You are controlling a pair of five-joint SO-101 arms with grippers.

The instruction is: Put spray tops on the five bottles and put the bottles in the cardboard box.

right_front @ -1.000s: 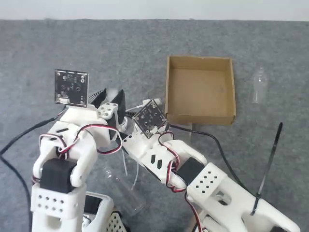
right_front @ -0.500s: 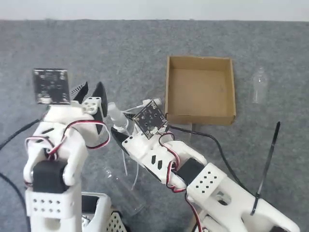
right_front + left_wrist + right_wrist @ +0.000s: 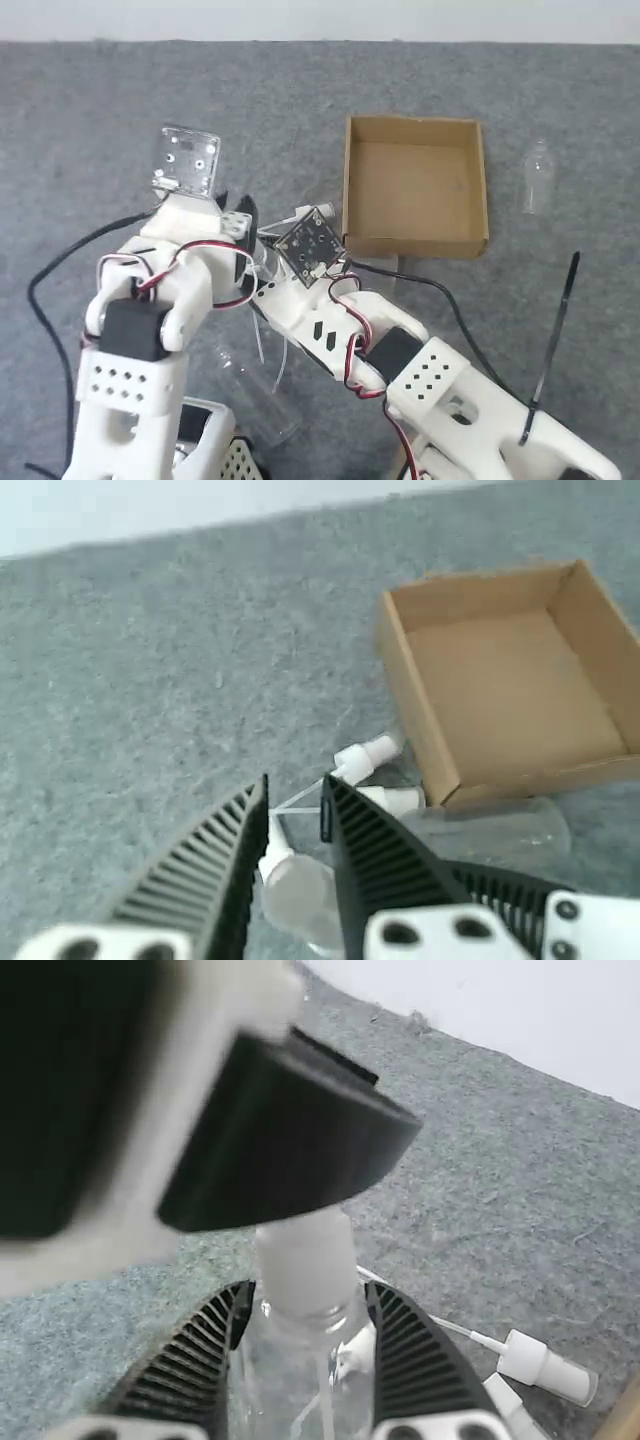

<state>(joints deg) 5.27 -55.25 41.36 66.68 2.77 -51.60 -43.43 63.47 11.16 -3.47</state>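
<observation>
My right gripper (image 3: 305, 1310) is clamped on the bottle (image 3: 292, 1365) just left of the cardboard box (image 3: 415, 243), left gripper (image 3: 293, 798) narrowly apart over its spray top (image 3: 303, 1260); an off-centre push could cock the top or twist the bottle loose.

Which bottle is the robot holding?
The clamped bottle, gripped by the right gripper; the lone bottle right of the cardboard box lies untouched on the carpet.
</observation>
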